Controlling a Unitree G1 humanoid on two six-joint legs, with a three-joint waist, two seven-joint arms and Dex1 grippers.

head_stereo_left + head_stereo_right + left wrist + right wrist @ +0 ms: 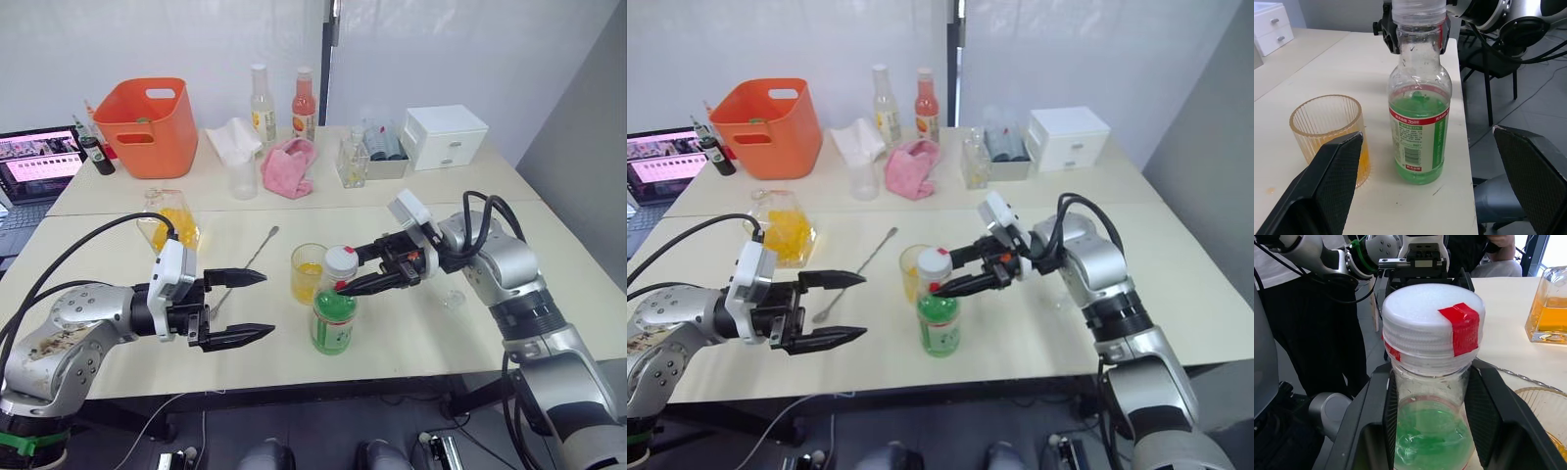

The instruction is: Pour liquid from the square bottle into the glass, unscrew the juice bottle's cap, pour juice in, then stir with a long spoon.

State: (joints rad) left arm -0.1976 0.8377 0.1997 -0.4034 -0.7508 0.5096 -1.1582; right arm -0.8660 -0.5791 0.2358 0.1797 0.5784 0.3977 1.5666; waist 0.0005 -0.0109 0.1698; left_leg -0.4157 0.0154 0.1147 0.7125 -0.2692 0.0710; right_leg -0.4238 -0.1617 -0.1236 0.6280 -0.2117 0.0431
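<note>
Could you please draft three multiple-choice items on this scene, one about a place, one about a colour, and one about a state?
1. Where does the glass stand?
A. right beside the juice bottle
B. inside the orange bin
C. on the white drawer box

2. What colour is the tape on the cap?
A. blue
B. red
C. black

3. How is the left gripper?
A. shut on the spoon
B. shut on the glass
C. open, holding nothing

Answers:
1 A, since the left wrist view shows the glass and the bottle side by side on the table.
2 B, since the right wrist view shows a red strip across the white cap.
3 C, since its fingers are spread apart short of the bottle, while the spoon lies on the table.
</note>
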